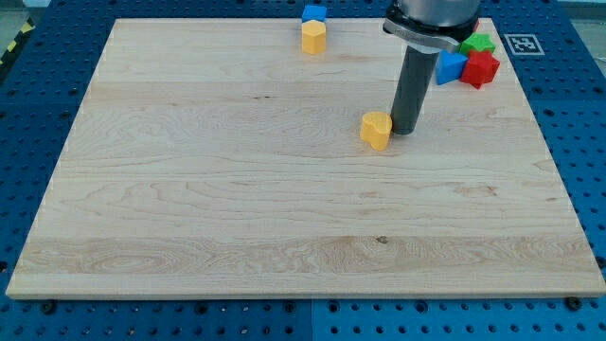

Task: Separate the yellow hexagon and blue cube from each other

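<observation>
Pale wooden surface on blue pegboard base. Yellow hexagon block touching blue cube block (view's top), well apart from my tip; no pincer fitted.

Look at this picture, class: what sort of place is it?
Probably a robotics lab bench: a wooden board rests on a blue perforated table, a printed marker tag sits at the board's corner, and an arm's rod pushes small coloured blocks.

Surface was pale wood, visible grain, smooth matt finish. Blue perforated base beneath looked like matt metal. Rod was dark, slightly sheened, metal-like. Yellow hexagon, blue cube and yellow heart-like block looked smooth, matt, painted or plastic.
</observation>
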Motion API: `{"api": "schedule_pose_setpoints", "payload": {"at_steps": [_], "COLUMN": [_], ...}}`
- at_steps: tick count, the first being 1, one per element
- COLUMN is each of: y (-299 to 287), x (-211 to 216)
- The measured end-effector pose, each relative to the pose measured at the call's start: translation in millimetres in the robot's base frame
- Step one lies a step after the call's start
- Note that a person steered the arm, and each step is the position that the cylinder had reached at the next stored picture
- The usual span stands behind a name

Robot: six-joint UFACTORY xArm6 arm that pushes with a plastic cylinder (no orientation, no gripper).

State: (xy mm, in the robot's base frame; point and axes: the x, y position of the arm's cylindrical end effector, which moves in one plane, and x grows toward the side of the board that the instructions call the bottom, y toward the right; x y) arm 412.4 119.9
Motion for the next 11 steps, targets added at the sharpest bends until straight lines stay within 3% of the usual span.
{"api": "schedule_pose_setpoints", "payload": {"at_steps": [5,8,10,11], "y": [-21,-22,-47,-47], "x": [-148,-159,-214,-218]}}
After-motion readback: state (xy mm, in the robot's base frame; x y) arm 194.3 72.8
